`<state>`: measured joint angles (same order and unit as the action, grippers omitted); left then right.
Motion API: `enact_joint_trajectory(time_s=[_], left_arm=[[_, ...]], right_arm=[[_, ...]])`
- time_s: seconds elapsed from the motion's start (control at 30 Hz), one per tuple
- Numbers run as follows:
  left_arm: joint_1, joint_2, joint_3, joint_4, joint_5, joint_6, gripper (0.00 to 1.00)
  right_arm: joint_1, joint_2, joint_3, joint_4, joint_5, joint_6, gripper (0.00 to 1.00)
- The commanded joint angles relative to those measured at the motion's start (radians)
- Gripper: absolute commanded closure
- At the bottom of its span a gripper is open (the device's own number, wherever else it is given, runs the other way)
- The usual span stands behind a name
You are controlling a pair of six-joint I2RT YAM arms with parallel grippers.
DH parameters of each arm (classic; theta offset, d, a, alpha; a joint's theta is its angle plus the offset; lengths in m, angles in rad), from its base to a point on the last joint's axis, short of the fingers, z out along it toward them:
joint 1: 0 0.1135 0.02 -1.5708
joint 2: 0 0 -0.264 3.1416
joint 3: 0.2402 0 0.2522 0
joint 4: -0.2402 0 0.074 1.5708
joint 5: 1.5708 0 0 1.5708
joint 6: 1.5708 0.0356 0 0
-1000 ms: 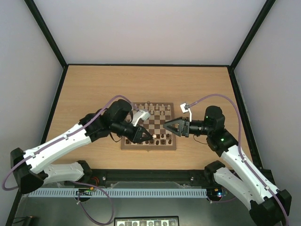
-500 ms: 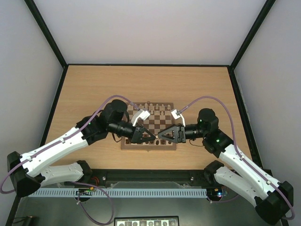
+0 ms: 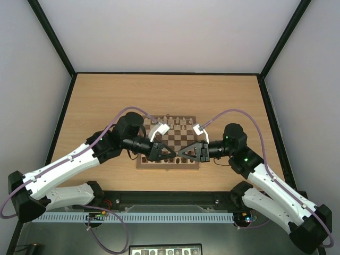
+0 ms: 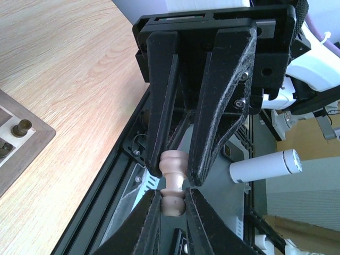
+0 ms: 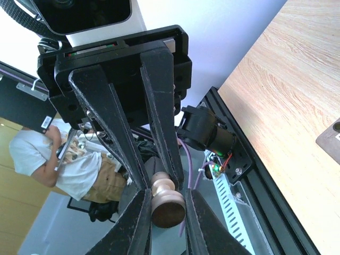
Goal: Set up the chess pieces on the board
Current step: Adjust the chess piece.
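Observation:
Above the near edge of the board [image 3: 159, 166], my two grippers meet tip to tip on one pale chess piece [image 3: 176, 154], a pawn. My left gripper [image 3: 172, 154] [image 4: 172, 201] is shut on the round head of the pawn [image 4: 172, 183]. The right gripper [image 3: 181, 153] [image 5: 167, 204] presses on the wide base of the pawn [image 5: 168, 199], its dark underside facing that camera. In the left wrist view the right gripper's fingers [image 4: 218, 133] reach in from above. More pale chess pieces [image 3: 178, 121] stand along the board's far rows.
Small dark chessmen [image 3: 183, 155] line the board's near row, right under the grippers; two show at the board's corner [image 4: 21, 127]. A black rail [image 3: 170, 199] runs along the table's near edge. Black frame posts and pale walls enclose the table.
My right gripper has come left to meet the left one and has closed on the pawn's base. The left gripper kept hold of the pawn and shifted slightly right.

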<state>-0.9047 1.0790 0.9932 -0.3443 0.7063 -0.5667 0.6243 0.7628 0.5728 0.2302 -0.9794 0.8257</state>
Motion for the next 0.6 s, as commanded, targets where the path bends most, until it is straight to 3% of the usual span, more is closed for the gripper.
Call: enact_joint_trajectory(time_s=[0.0, 0.13, 0.3, 0.57], left_arm=[[0.011, -0.014, -0.025, 0.052, -0.015, -0.028, 0.85], [0.025, -0.040, -0.049, 0.125, -0.047, -0.072, 0.82], [0.030, -0.060, -0.083, 0.192, -0.087, -0.108, 0.81], [0.036, -0.062, -0.111, 0.267, -0.116, -0.148, 0.78]], right_arm=[[0.008, -0.030, -0.028, 0.069, 0.024, 0.042, 0.88], [0.008, -0.072, -0.074, 0.182, 0.102, 0.135, 0.90], [0.007, -0.107, -0.089, 0.197, 0.199, 0.168, 0.91], [0.007, -0.084, -0.132, 0.292, 0.225, 0.234, 0.93]])
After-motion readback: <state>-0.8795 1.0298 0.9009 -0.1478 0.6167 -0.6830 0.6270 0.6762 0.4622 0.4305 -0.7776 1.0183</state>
